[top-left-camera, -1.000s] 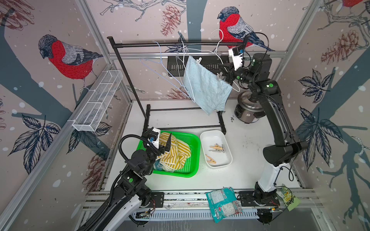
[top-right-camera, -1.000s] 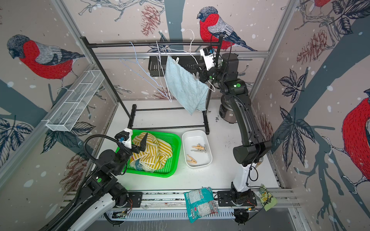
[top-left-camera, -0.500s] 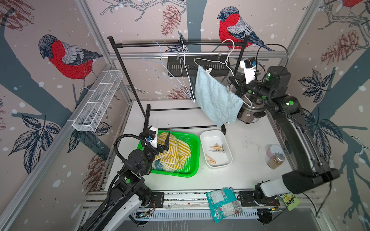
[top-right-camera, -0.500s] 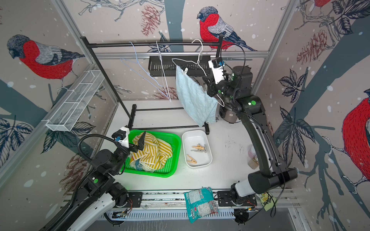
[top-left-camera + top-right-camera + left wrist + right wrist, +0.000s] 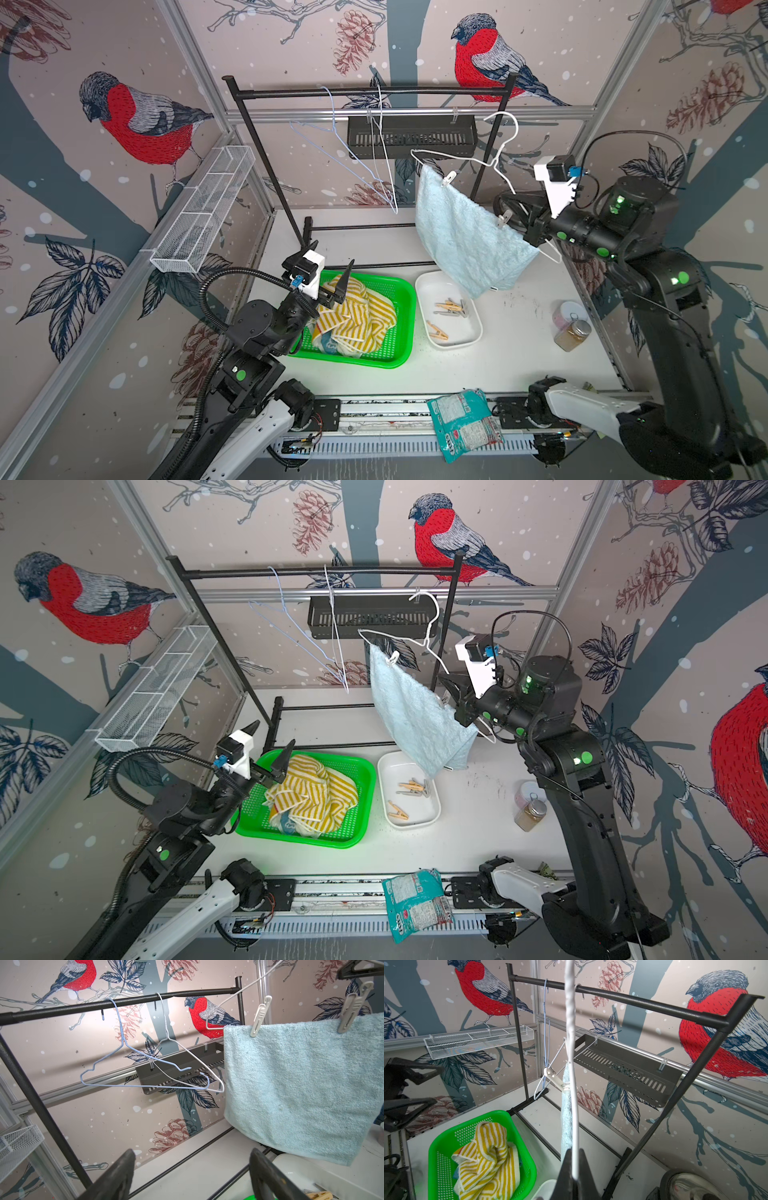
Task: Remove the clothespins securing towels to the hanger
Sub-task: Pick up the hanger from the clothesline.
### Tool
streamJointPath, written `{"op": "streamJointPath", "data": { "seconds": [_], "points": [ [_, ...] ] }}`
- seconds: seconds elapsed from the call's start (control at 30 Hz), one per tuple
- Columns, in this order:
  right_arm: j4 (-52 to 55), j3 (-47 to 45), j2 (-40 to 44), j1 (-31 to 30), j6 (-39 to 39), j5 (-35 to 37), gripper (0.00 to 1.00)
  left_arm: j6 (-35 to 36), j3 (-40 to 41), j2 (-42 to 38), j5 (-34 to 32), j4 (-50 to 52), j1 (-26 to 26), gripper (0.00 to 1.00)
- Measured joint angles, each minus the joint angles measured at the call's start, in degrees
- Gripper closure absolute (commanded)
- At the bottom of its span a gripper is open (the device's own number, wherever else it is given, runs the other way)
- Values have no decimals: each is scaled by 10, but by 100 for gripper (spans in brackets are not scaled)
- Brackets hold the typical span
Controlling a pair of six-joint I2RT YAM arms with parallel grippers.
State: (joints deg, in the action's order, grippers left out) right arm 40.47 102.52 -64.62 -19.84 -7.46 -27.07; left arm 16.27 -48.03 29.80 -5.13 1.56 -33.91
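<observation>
While right gripper (image 5: pixel 574 1167) clamps the hanger (image 5: pixel 570 1022) wire, close the wide-open, empty left gripper (image 5: pixel 191 1167) squarely on the free-end clothespin (image 5: pixel 259 1016) tails

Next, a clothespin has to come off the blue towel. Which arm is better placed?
Left. The right gripper is shut on the white hanger carrying the towel, so it is occupied; the left gripper stands open and empty, its camera facing both clothespins.

Left arm (image 5: pixel 257 326) and right arm (image 5: pixel 665 316): black links, green status dots, white base segments, white wrist camera housings (image 5: pixel 311 269) with blue connectors. Black corrugated conduit (image 5: pixel 241 271) on left arm. Left end effector (image 5: pixel 272 734): black tapered fingers.
</observation>
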Motion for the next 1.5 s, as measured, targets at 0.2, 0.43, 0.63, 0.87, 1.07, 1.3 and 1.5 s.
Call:
{"op": "streamJointPath", "data": {
  "seconds": [0.2, 0.43, 0.63, 0.87, 1.07, 1.3, 1.5],
  "points": [
    [8, 45, 1, -27, 13, -62, 100, 28, -85, 9, 41, 22, 0, 19],
    [9, 85, -38, -98, 15, -105, 100, 62, -171, 17, 95, 58, 0, 18],
    [-2, 76, -82, -181, 15, -106, 100, 86, -198, 16, 100, 82, 0, 18],
    [-24, 64, -156, -265, 4, -68, 100, 130, -219, 38, 131, 170, 0, 22],
    [-37, 61, -203, -277, -17, -61, 100, 170, -196, 55, 74, 235, 0, 22],
    [-37, 49, -238, -277, -66, -61, 100, 191, -174, 86, 32, 228, 0, 23],
    [-45, 25, -243, -277, -98, -60, 100, 192, -166, 126, 35, 196, 2, 29]
  ]
}}
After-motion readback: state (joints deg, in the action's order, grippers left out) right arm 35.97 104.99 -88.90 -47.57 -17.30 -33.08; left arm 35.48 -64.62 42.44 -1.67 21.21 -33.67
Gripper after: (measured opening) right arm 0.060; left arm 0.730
